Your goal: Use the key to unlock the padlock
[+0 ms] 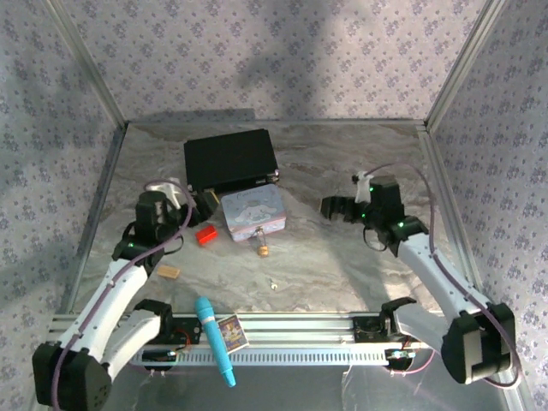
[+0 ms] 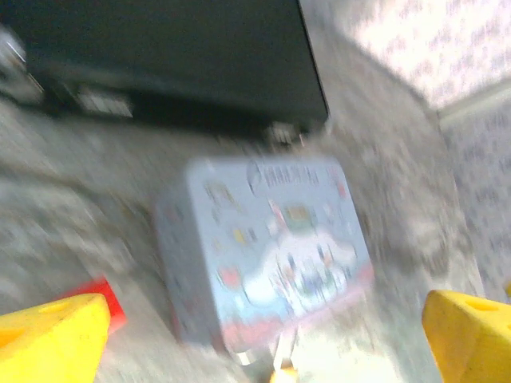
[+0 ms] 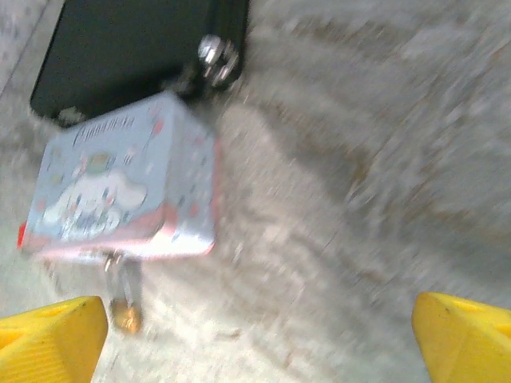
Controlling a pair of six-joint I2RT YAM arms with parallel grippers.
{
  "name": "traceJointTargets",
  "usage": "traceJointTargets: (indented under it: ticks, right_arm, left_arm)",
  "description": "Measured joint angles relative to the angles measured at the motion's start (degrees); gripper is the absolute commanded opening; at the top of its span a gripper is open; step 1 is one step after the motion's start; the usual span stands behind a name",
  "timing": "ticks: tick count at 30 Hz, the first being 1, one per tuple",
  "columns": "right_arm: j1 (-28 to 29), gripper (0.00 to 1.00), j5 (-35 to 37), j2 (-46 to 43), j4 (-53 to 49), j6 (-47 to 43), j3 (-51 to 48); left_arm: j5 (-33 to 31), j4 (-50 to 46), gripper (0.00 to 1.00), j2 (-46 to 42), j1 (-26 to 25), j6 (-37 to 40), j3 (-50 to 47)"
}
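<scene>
The tiny brass padlock point(image 1: 262, 247) lies on the marbled table just in front of the pastel tin point(image 1: 251, 211). The key point(image 1: 273, 282) is a pale speck nearer the front edge. My left gripper point(image 1: 202, 205) hovers left of the tin, open and holding nothing. The blurred left wrist view has the tin point(image 2: 271, 247) ahead between the yellow fingertips point(image 2: 48, 335), with the padlock point(image 2: 283, 371) at the bottom edge. My right gripper point(image 1: 330, 207) is open to the right of the tin. In its wrist view the padlock point(image 3: 124, 315) sits low on the left, by the left fingertip point(image 3: 48, 335).
A black case point(image 1: 231, 160) stands behind the tin. A red block point(image 1: 205, 235) and a tan wooden block point(image 1: 169, 272) lie on the left. A blue microphone point(image 1: 215, 341) and a small card box point(image 1: 231, 332) rest on the front rail. Patterned walls enclose three sides.
</scene>
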Motion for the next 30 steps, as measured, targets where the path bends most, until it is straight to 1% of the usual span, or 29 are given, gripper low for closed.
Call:
traceJointTargets:
  ticks: [3, 5, 6, 8, 9, 13, 16, 18, 20, 24, 30]
  right_arm:
    - [8.87, 0.99, 3.91, -0.68, -1.16, 4.09, -2.54]
    - [15.52, 0.95, 7.17, -0.72, -1.05, 7.41, -4.55]
    - [18.49, 0.92, 8.48, -0.74, -0.79, 9.16, -5.49]
    - [25.05, 0.82, 11.67, -0.55, -0.07, 12.76, -7.28]
    - [27.67, 0.8, 12.9, -0.09, 0.55, 14.23, -7.78]
    - [36.22, 0.77, 17.88, 5.09, 3.78, 19.06, -7.91]
    - [41.24, 0.71, 20.39, 10.03, 6.84, 22.1, -7.85]
    - [44.04, 0.68, 21.77, 13.77, 8.35, 23.41, -7.06]
    - [46.31, 0.6, 22.75, 18.23, 9.27, 24.59, -5.18]
    - [49.16, 0.49, 24.24, 24.98, 10.8, 26.4, -1.62]
    - [52.02, 0.36, 26.6, 28.81, 10.36, 29.29, -0.35]
  left_arm:
    - [0.55, -3.04, 1.0, -0.9, -6.14, -1.75, -0.31]
    - [0.5, -4.33, 1.0, -1.64, -9.94, -2.84, -0.59]
    - [0.5, -4.61, 1.0, -1.79, -11.43, -3.37, -0.79]
    - [0.61, -4.83, 1.0, -1.92, -14.53, -4.52, -1.7]
    - [0.63, -4.85, 1.0, -1.92, -15.91, -5.18, -2.29]
    - [0.24, -4.55, 1.0, -1.84, -20.96, -8.0, -4.83]
    - [-0.48, -3.06, 1.0, -1.49, -23.58, -10.05, -6.67]
    - [-0.87, -2.19, 1.0, -1.49, -24.41, -11.26, -7.85]
    - [-1.22, -0.55, 1.0, -1.49, -24.74, -12.5, -8.98]
    - [-1.88, 0.72, 1.0, -0.81, -25.07, -13.92, -9.6]
    - [-3.58, 0.74, 1.0, -1.62, -25.66, -14.97, -9.75]
